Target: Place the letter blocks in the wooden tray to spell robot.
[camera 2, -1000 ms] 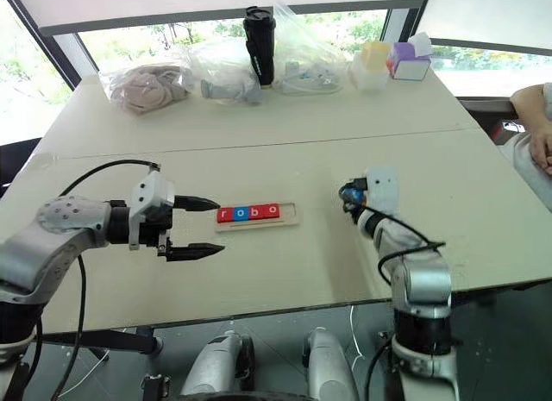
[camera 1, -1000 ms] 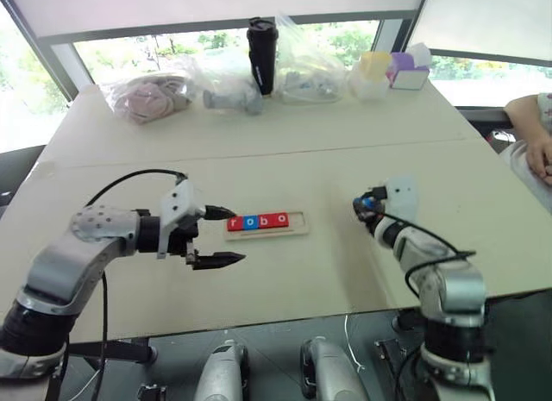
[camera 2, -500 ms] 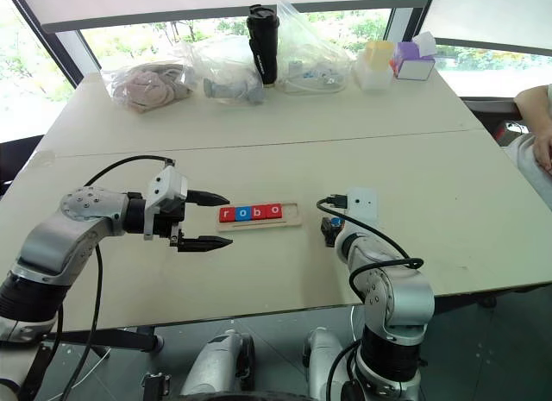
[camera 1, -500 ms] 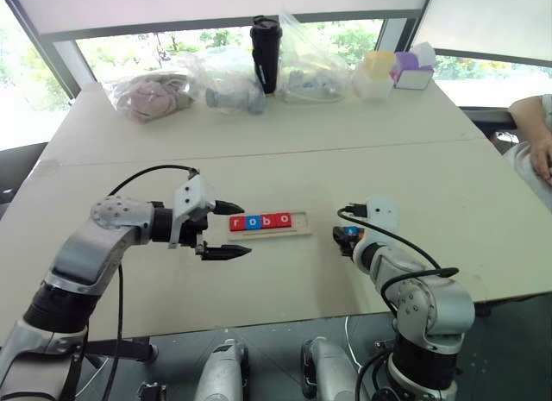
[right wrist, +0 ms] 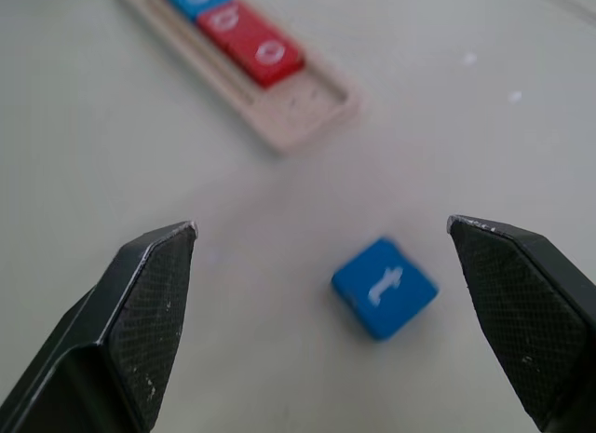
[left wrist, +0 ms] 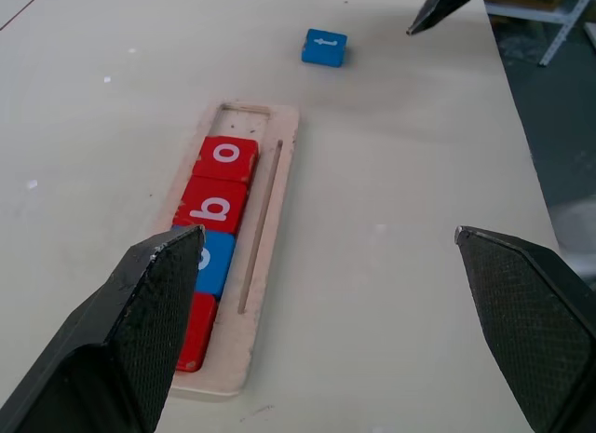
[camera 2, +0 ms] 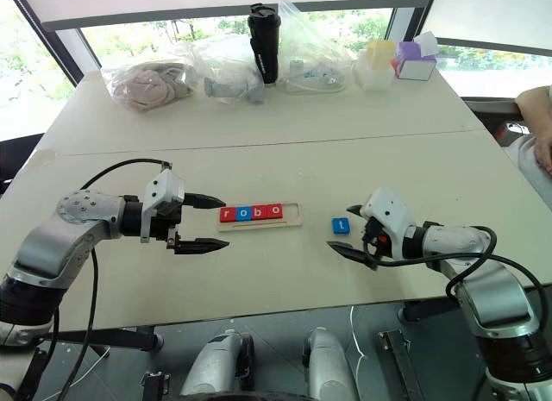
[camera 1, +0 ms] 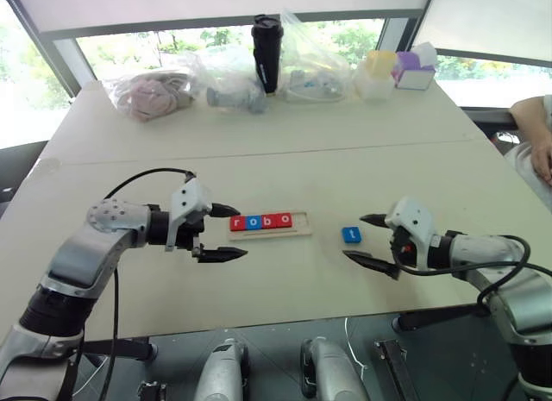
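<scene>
While the broad pale beige table (camera 1: pixel 285 168) carries clear plastic bags (camera 1: pixel 224 73), a black tumbler (camera 1: pixel 265 43) and small pastel boxes (camera 1: pixel 392 72) along its far edge, well beyond both arms, the long narrow tray of pale wood (camera 1: pixel 269 223) lies just past the tips of the left gripper (camera 1: pixel 226 232), whose two black fingers stand wide apart with nothing between them and point to the robot's right, toward the tray's near end. At the table's right edge, out past the right arm, a person's hand (camera 1: pixel 542 155) shows. Four small square letter blocks (camera 1: pixel 260 221) sit in a row inside the tray, reading r, o, b, o away from the left gripper: red, blue, red, red, touching one another, with the compartment at the tray's far end from that gripper bare. Between that bare end and the right gripper (camera 1: pixel 369 241) lies the fifth block, a small blue tile with a white letter t (camera 1: pixel 351 234), flat on the table, apart from the tray and just ahead of the right gripper's fingertips. That gripper's black fingers are also spread wide and grasp nothing; in the right wrist view the blue tile (right wrist: pixel 384 287) lies in front of the gap between them, touching neither finger.
</scene>
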Motion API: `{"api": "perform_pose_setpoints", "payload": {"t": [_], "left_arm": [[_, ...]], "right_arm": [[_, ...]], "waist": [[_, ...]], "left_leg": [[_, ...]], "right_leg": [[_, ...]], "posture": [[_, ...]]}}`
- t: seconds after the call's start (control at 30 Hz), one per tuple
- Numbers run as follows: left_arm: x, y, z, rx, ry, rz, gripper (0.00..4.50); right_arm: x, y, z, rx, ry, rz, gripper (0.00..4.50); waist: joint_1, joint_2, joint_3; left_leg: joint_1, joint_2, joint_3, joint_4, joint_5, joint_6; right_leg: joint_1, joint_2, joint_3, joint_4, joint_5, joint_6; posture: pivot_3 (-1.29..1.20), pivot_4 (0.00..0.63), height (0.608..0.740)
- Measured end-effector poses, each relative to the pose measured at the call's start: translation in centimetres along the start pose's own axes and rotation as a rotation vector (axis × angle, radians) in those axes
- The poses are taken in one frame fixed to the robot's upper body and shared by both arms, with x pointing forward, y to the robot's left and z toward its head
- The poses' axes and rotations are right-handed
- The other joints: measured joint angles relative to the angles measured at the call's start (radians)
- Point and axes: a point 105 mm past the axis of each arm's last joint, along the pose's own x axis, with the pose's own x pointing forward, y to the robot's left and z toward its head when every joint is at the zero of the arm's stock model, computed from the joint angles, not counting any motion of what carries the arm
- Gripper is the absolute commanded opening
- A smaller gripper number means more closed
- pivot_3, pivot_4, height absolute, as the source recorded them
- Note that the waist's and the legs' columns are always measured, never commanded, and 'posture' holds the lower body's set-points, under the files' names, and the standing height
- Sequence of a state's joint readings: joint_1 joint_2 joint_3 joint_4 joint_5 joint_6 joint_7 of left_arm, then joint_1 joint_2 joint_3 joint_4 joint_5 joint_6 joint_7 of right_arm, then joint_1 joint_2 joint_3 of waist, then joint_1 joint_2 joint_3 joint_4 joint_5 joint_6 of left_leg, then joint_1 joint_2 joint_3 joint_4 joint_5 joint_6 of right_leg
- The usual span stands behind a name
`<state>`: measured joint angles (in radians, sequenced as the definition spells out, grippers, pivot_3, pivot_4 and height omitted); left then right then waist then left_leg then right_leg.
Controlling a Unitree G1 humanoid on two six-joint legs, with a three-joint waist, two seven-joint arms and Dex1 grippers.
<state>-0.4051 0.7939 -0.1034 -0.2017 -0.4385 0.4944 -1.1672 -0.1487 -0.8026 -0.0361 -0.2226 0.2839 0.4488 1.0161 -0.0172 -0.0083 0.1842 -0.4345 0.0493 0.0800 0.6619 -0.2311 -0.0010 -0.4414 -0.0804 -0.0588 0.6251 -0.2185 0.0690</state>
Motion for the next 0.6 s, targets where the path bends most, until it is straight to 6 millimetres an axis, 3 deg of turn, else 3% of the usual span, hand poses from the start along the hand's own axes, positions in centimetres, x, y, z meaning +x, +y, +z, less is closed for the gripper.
{"api": "perform_pose_setpoints", "payload": {"t": [0.2, 0.37, 0.47, 0.6], "left_arm": [[-0.4, 0.0, -0.4, 0.005, 0.03, 0.024, 4.5], [-0.6, -0.3, -0.7, -0.011, 0.044, 0.041, 4.5], [-0.9, -0.3, -0.6, -0.007, 0.041, 0.057, 4.5], [-1.0, -0.4, -0.7, -0.012, 0.046, 0.062, 4.5]], "right_arm": [[1.1, -4.0, -2.3, -0.084, 0.057, 0.035, 4.48], [2.3, -4.7, -1.9, -0.128, 0.028, 0.082, 4.48], [2.5, -4.8, -2.1, -0.125, 0.021, 0.109, 3.59], [2.8, -4.2, -2.3, -0.121, 0.019, 0.162, 1.61]], "waist": [[0.003, -0.003, 0.003], [0.004, -0.003, 0.003], [0.004, -0.003, 0.003], [0.004, -0.004, 0.003]], "left_leg": [[0.001, 0.0, 0.0, 0.002, 0.0, 0.0], [0.001, 0.0, 0.001, 0.001, 0.0, 0.0], [0.002, 0.0, 0.001, 0.002, 0.0, 0.0], [0.008, 0.0, 0.001, 0.002, 0.0, 0.0]], "right_leg": [[0.0, 0.0, 0.0, 0.003, 0.001, -0.001], [0.0, 0.0, 0.0, 0.003, 0.002, -0.003], [0.001, 0.0, 0.0, 0.004, 0.002, -0.003], [0.006, 0.0, 0.0, 0.004, 0.0, 0.0]], "posture": [[0.0, 0.15, 0.74], [0.0, 0.15, 0.74], [0.0, 0.15, 0.74], [0.0, 0.15, 0.74]]}}
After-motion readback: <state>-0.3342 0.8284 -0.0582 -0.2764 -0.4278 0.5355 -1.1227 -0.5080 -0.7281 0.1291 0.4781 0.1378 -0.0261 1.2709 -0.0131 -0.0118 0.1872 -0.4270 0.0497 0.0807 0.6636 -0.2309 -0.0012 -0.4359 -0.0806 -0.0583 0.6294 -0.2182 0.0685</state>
